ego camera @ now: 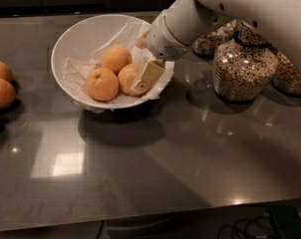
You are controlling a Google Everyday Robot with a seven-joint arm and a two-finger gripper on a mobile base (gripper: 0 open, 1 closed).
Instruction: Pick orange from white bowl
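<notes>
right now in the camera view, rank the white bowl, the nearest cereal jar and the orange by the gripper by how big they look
1. white bowl, widest by far.
2. cereal jar, clearly smaller.
3. orange, smallest; the gripper reaches into the bowl in front of it and hides part of it.

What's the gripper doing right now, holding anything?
Gripper: in the white bowl, against the right-hand orange; open, holding nothing.

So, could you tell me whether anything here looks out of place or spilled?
Only the paper lining: it is crumpled and hangs over the white bowl's front rim. The gripper is inside the bowl at the rightmost orange. Nothing is spilled; the cereal jars stand upright.
</notes>
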